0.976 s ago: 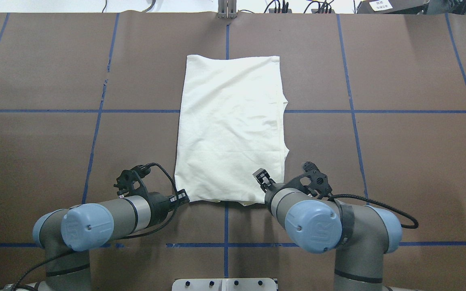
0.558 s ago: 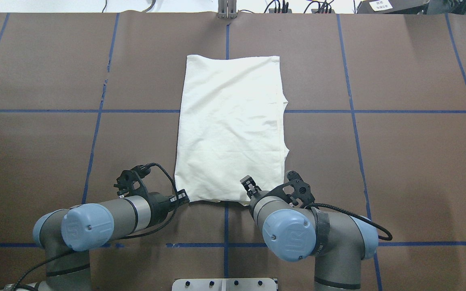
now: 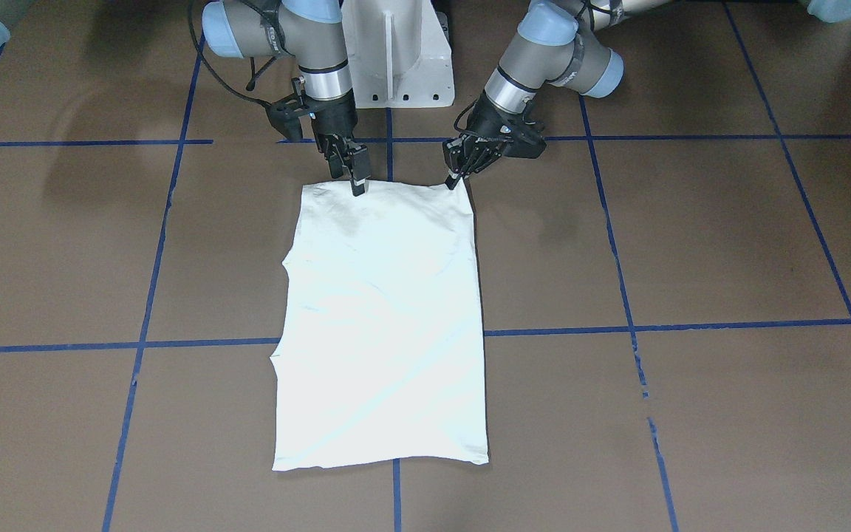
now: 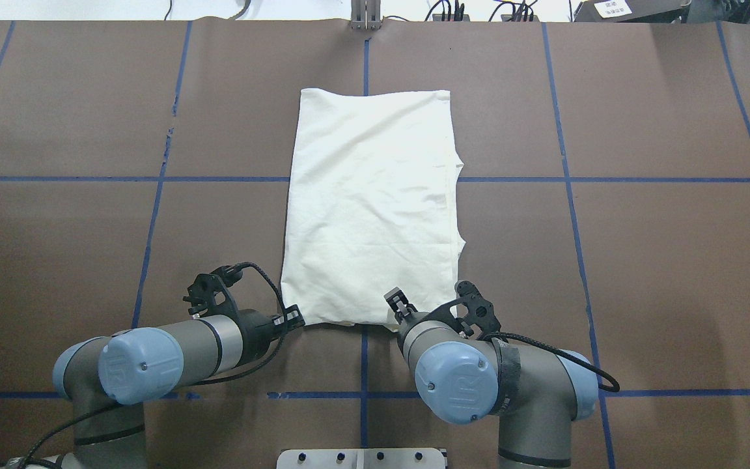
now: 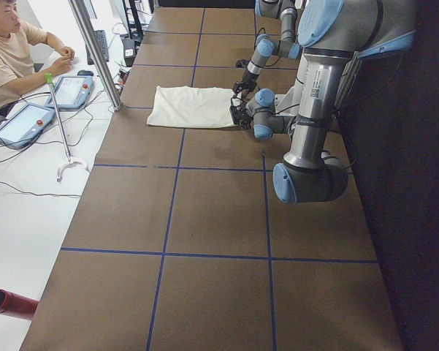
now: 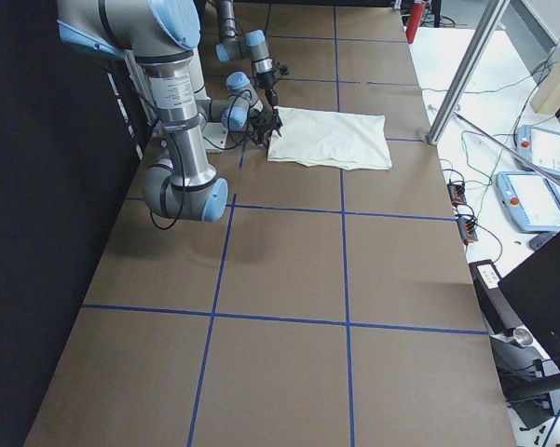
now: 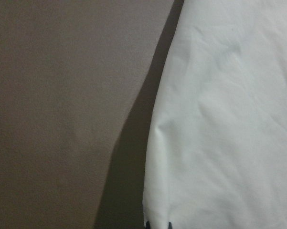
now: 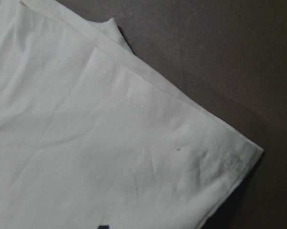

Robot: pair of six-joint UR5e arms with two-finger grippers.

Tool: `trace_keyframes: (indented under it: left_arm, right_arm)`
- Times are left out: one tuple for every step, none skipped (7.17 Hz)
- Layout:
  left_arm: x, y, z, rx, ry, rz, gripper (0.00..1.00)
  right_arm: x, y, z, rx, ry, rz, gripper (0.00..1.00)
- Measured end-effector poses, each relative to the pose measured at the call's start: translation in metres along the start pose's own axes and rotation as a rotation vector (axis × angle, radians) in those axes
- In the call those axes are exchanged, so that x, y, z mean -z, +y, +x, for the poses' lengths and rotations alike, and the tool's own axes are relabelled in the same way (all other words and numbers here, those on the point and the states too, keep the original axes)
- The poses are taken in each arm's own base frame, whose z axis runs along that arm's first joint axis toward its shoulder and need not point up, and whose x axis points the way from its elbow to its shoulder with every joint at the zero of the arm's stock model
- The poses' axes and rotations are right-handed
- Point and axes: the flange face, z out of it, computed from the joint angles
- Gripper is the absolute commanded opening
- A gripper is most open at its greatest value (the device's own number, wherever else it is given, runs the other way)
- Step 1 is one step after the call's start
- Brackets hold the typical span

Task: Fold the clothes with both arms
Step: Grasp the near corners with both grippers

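The left claw pinches a near corner of the shirt, and the right claw hangs by the other corner, fingers apart and empty, probably so both can lift that edge.

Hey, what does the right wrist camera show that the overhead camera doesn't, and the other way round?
Only the right wrist view: the shirt close up, its stitched hem ending at a corner, an under layer peeking out beyond.
Only the overhead view: the whole folded rectangle, the left gripper at its near left corner, the right gripper over its near edge, blue tape lines.
Both: cream cloth lying on the brown table.
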Motion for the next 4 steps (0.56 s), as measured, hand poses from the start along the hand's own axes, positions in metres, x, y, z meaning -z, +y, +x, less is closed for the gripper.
trace_keyframes:
  left_arm:
    - [0.0000,0.0001,0.0000,-0.001,0.000,0.000,0.00]
    - [0.0000,0.0000,0.0000,-0.001,0.000,0.000,0.00]
    - [0.0000,-0.0001,0.0000,-0.002,0.000,0.000,0.00]
    - [0.0000,-0.0002,0.0000,-0.002,0.000,0.000,0.00]
  right_arm:
    - [-0.0006,0.0016,-0.0018,0.000,-0.005,0.003,0.81]
    - [-0.0018,0.0019,-0.0031,0.000,-0.011,0.011,0.81]
    - [-0.0039,0.0012,-0.0031,-0.001,-0.014,0.019,0.81]
    - [-0.0070,0.0006,-0.0025,-0.003,-0.014,0.027,0.81]
